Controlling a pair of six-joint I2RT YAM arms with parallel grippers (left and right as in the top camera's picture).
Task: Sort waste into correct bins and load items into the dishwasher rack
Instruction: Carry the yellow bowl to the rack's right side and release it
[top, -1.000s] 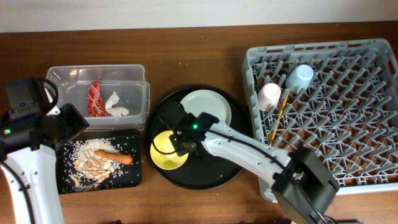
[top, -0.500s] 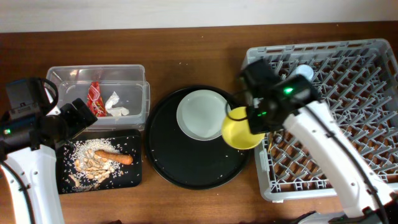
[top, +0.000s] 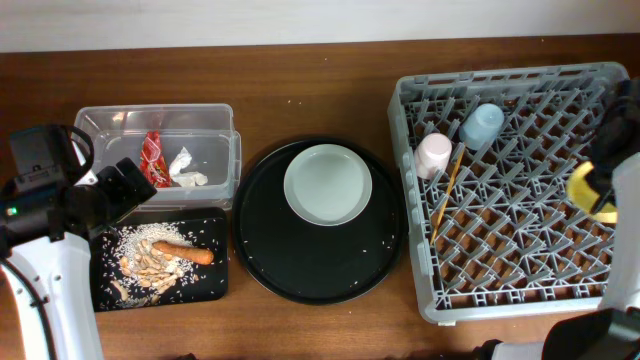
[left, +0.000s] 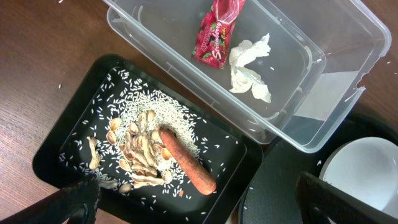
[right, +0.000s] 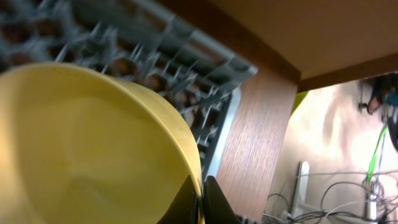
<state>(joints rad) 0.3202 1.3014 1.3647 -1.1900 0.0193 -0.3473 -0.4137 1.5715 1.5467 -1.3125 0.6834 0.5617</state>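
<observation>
My right gripper (right: 200, 196) is shut on the rim of the yellow bowl (right: 81, 149) and holds it over the right side of the grey dishwasher rack (top: 520, 250); the bowl also shows at the right edge of the overhead view (top: 590, 192). The rack holds a light blue cup (top: 482, 124), a pale pink cup (top: 433, 154) and wooden chopsticks (top: 450, 182). The pale white plate (top: 328, 184) lies on the round black tray (top: 300, 270). My left gripper (left: 193, 199) is open above the small black tray (left: 74, 134) with rice, scraps and the sausage stick (left: 186, 168). The clear tub (left: 323, 68) holds the red wrapper (left: 219, 34) and white paper (left: 252, 68).
The left arm (top: 45, 230) stands at the table's left edge beside the tub and small tray. The rack's right wall lies close to the table's right edge (right: 261, 130), with floor and cables beyond.
My right gripper lifted the yellow bowl off the round black tray and carried it right, across the rack to its right side. The left arm has not moved.
</observation>
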